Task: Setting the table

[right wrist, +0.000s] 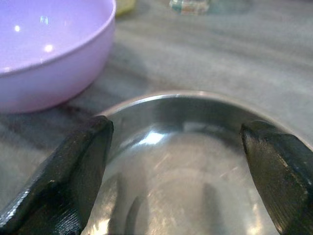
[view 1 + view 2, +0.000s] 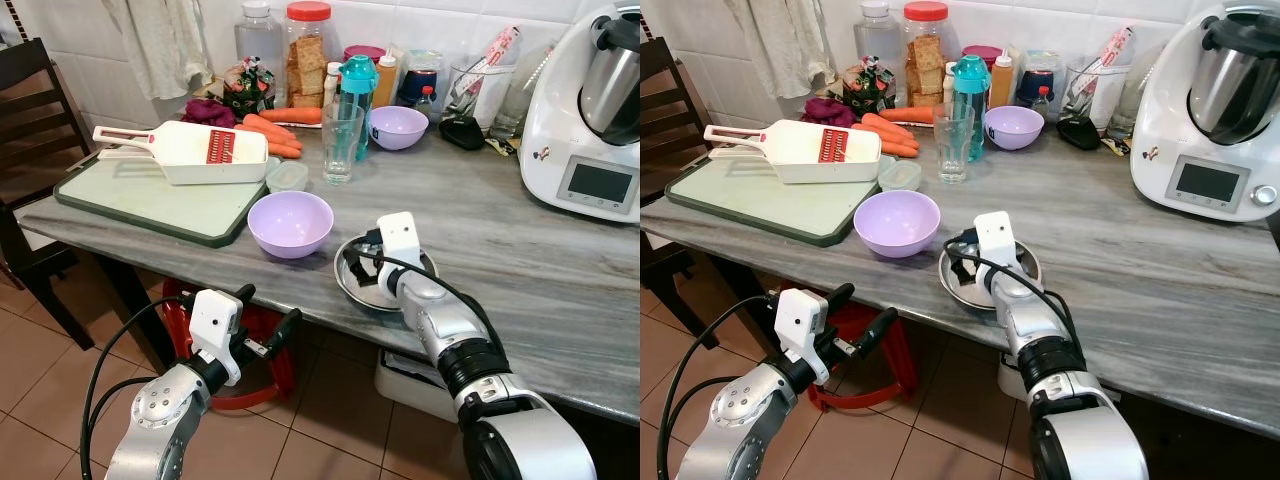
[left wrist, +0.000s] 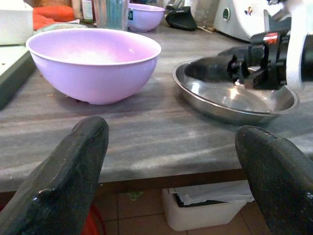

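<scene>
The right claw [image 2: 362, 262] is hovering with fingers apart over the single round steel dish [image 2: 352, 283] on the grey streaked counter [image 2: 520, 250]. Two lilac plastic bowls are sitting there: one [image 2: 290, 223] just beside the dish, another [image 2: 398, 127] far behind. The left claw [image 2: 268, 318] is hanging open just in front of the counter's edge.
</scene>
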